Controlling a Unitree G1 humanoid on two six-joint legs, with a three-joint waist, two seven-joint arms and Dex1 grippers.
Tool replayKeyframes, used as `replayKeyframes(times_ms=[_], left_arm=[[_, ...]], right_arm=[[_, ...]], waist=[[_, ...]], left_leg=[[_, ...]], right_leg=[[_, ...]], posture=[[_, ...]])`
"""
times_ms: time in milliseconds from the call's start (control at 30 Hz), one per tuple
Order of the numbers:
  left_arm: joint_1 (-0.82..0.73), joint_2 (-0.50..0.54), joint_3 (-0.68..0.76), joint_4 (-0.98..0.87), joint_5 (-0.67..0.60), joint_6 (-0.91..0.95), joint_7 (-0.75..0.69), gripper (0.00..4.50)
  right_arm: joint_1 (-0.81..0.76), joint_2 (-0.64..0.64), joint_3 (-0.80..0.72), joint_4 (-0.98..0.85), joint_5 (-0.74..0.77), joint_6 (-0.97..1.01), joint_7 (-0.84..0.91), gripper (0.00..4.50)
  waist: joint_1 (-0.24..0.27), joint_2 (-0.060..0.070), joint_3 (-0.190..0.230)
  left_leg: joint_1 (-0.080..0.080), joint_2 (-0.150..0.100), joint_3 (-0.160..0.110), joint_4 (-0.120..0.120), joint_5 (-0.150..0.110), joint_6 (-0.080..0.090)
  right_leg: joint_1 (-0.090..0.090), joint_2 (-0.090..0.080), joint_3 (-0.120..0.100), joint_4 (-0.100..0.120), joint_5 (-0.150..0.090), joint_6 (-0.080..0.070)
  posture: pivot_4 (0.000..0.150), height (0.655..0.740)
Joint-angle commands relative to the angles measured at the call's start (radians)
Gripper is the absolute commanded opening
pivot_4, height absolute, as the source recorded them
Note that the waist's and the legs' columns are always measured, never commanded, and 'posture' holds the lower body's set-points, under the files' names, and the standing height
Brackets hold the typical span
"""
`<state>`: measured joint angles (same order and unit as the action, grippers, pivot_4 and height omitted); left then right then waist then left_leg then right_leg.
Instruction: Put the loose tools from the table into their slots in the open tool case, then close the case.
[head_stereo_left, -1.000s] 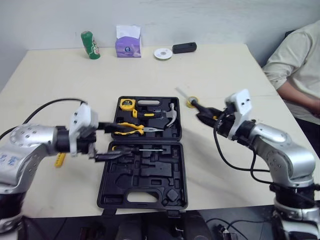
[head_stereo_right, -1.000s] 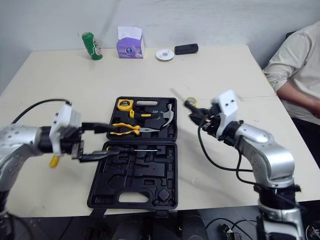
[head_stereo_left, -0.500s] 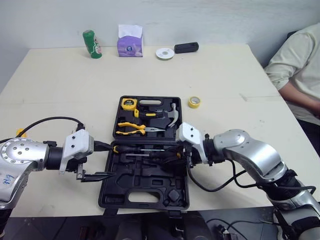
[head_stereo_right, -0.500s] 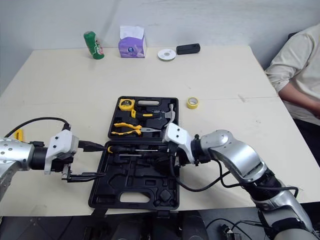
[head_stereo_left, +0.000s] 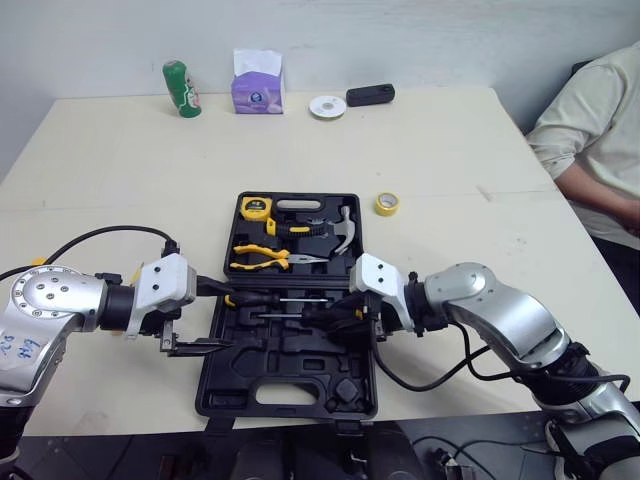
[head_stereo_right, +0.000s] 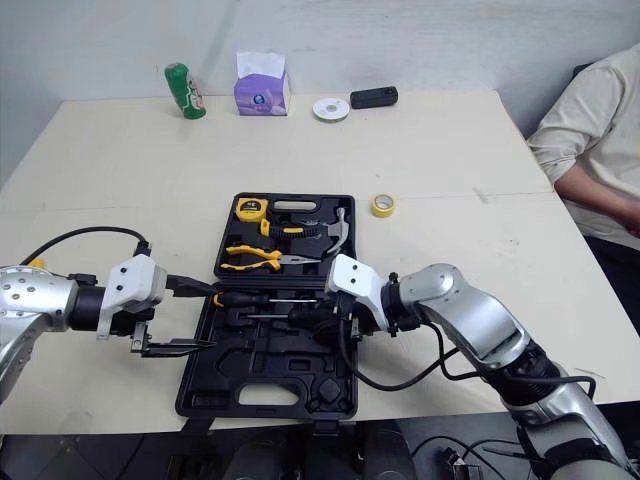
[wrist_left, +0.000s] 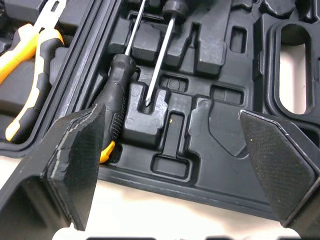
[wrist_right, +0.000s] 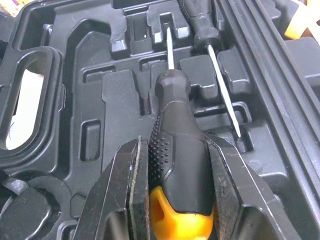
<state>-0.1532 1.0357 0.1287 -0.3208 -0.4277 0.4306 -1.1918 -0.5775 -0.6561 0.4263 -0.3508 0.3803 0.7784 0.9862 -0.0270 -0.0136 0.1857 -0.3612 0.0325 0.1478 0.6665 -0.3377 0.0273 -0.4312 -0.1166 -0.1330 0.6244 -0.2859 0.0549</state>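
The black tool case (head_stereo_left: 290, 385) lies open mid-table. Its far half holds a yellow tape measure (head_stereo_left: 254, 208), yellow-handled pliers (head_stereo_left: 262, 258) and a hammer (head_stereo_left: 342, 230). One screwdriver (wrist_left: 118, 95) rests in a slot of the near half. My right gripper (wrist_right: 175, 200) is shut on a second black-and-yellow screwdriver (wrist_right: 176, 150), holding it low over the near half, its shaft lying alongside the first one. My left gripper (head_stereo_left: 213, 317) stands open at the case's left edge, with nothing between its fingers (wrist_left: 75, 165). A yellow tape roll (head_stereo_left: 387, 204) lies on the table right of the case.
Along the far edge stand a green can (head_stereo_left: 180, 88), a purple tissue box (head_stereo_left: 257, 85), a white disc (head_stereo_left: 326, 106) and a black device (head_stereo_left: 369, 95). A person (head_stereo_left: 590, 150) sits at the right. A small yellow item (head_stereo_right: 36, 264) lies by my left arm.
My right gripper has carried the screwdriver from right of the case down into its near half. My left gripper pulled back to the case's left edge, then edged slightly closer.
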Motion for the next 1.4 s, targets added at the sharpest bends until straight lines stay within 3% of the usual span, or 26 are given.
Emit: replayKeyframes(times_ms=[33,400,433,500,533,600,933,1033,1200,1267,1300,1400], left_arm=[[-0.021,-0.007,-0.004,-0.002,-0.007,-0.005,0.000,4.50],[-0.056,-0.033,-0.035,0.010,0.003,-0.019,0.012,4.50],[-0.058,-0.034,-0.034,0.010,0.003,-0.018,0.012,4.50],[-0.060,-0.039,-0.032,0.009,-0.002,-0.013,0.016,4.50],[-0.059,-0.043,-0.029,0.008,-0.008,-0.009,0.018,4.50],[-0.057,-0.049,-0.029,0.008,-0.013,-0.007,0.019,4.50],[-0.077,-0.082,-0.057,-0.006,-0.009,-0.005,0.030,4.50],[-0.076,-0.095,-0.068,-0.024,-0.019,0.008,0.039,4.50],[-0.070,-0.107,-0.078,-0.047,-0.019,0.020,0.046,4.50],[-0.073,-0.107,-0.080,-0.051,-0.018,0.025,0.044,4.50],[-0.075,-0.107,-0.081,-0.051,-0.018,0.026,0.044,4.50],[-0.080,-0.105,-0.081,-0.054,-0.019,0.031,0.043,4.50]], right_arm=[[0.002,0.020,0.008,0.000,-0.018,-0.030,0.005,1.11],[-0.011,0.061,0.016,0.051,-0.058,-0.056,0.012,1.11],[-0.011,0.063,0.012,0.050,-0.058,-0.057,0.014,2.14],[-0.011,0.065,-0.014,0.035,-0.030,-0.040,0.026,3.05],[-0.010,0.068,-0.034,0.028,-0.008,-0.027,0.030,3.28],[-0.008,0.081,-0.080,0.030,0.033,-0.014,0.031,4.36],[0.037,0.189,-0.097,0.126,0.007,-0.287,0.077,4.44],[0.040,0.215,-0.098,0.177,-0.002,-0.319,0.080,3.66],[0.048,0.223,-0.054,0.248,-0.061,-0.403,0.101,1.39],[0.047,0.218,-0.024,0.292,-0.117,-0.452,0.103,0.29],[0.046,0.219,-0.018,0.310,-0.131,-0.465,0.105,0.04],[0.038,0.227,-0.017,0.339,-0.142,-0.471,0.108,0.04]], waist=[[0.000,0.000,0.000],[-0.001,0.000,0.000],[-0.001,0.000,0.000],[-0.001,0.000,0.000],[0.000,0.000,0.000],[0.001,0.000,0.000],[0.000,0.000,0.000],[-0.001,0.000,0.000],[0.000,0.000,0.000],[-0.001,0.000,0.000],[-0.001,0.000,0.000],[-0.001,0.000,0.000]], left_leg=[[0.000,0.000,0.000,0.000,0.000,0.000],[0.000,0.000,0.000,0.001,0.000,0.000],[0.000,0.000,0.000,0.001,0.000,0.000],[0.000,0.000,0.000,0.001,0.000,0.000],[0.000,0.000,0.000,0.001,0.000,0.000],[0.000,0.000,0.000,0.001,0.000,0.000],[0.000,0.000,0.000,0.001,0.000,0.000],[0.000,0.000,0.000,0.001,0.000,0.000],[0.000,0.000,0.000,0.002,0.000,0.000],[0.000,0.000,0.000,0.002,0.000,0.000],[0.000,0.000,0.000,0.002,0.000,0.000],[0.000,0.000,0.000,0.002,0.000,0.000]], right_leg=[[0.000,0.000,0.000,0.000,0.000,0.000],[0.000,0.000,0.000,0.002,0.000,0.000],[0.000,0.000,0.000,0.002,0.000,0.000],[0.000,0.000,0.000,0.002,0.000,0.000],[0.000,0.001,0.000,0.002,0.000,0.000],[0.000,0.000,0.000,0.002,0.000,0.000],[0.001,0.001,0.000,0.004,0.000,0.000],[0.001,0.001,0.000,0.004,0.000,0.000],[0.001,0.001,0.000,0.004,0.000,0.000],[0.001,0.001,0.000,0.004,0.000,0.000],[0.001,0.001,0.000,0.004,0.000,0.000],[0.001,0.001,0.000,0.004,0.000,0.000]], posture=[[0.150,0.7316],[0.150,0.7316],[0.150,0.7316],[0.150,0.7316],[0.150,0.7316],[0.150,0.7316],[0.150,0.7316],[0.150,0.7316],[0.150,0.7316],[0.150,0.7316],[0.150,0.7316],[0.150,0.7316]])
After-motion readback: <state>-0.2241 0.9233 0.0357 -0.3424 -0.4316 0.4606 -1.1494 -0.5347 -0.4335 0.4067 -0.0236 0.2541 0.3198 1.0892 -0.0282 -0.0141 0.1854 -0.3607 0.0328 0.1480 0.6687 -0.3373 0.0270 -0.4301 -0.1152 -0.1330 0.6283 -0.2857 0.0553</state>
